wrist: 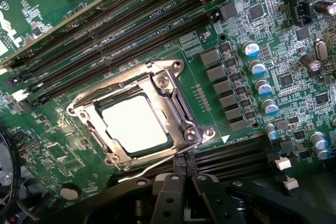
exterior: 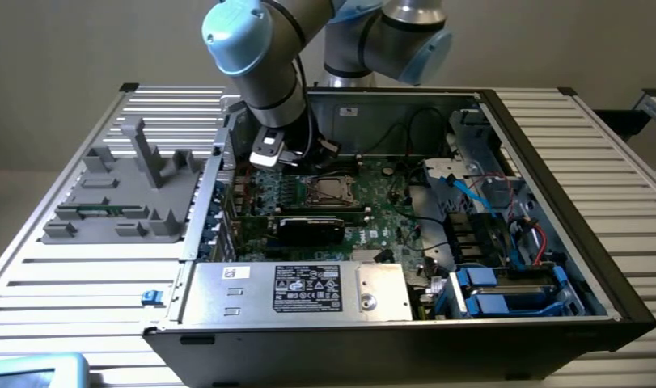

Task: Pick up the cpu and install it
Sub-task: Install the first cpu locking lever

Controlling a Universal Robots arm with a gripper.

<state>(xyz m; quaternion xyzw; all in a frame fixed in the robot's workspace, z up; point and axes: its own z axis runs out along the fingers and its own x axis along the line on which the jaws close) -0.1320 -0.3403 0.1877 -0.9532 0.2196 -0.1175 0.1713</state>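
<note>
— Where's the cpu point(wrist: 137, 124) right now?

— Already down in the socket point(wrist: 181, 100) on the motherboard point(wrist: 247, 124). From the wrist view you can see its shiny top face glaring bright inside the metal frame, lying flat and square with the opening. In the exterior view the socket sits near the middle of the board, inside the open computer case point(exterior: 586, 234) on the slatted counter point(exterior: 69, 275).

— And the end effector point(wrist: 184, 182)?

— Clenched, with nothing in it. The two dark fingers point(wrist: 169, 195) are pressed together side by side, and their tips hover just off the near edge of the socket frame, close to the thin wire lever point(wrist: 152, 167) that runs along that side. I can't tell whether they actually touch the lever or the frame.

— So which way does the chip lie from the tips?

— Straight ahead of them and a little off to one side, across the frame's near edge. The chip is square, so it has no long axis to speak of; its edges run parallel to the frame's, which sits lined up with the memory slots point(wrist: 131, 19).

— Is the frame closed over it?

— It looks laid down around the chip's rim, but whether the lever is latched I can't say. There's one arm point(exterior: 265, 61) here, reaching down into the case from the far side
</note>
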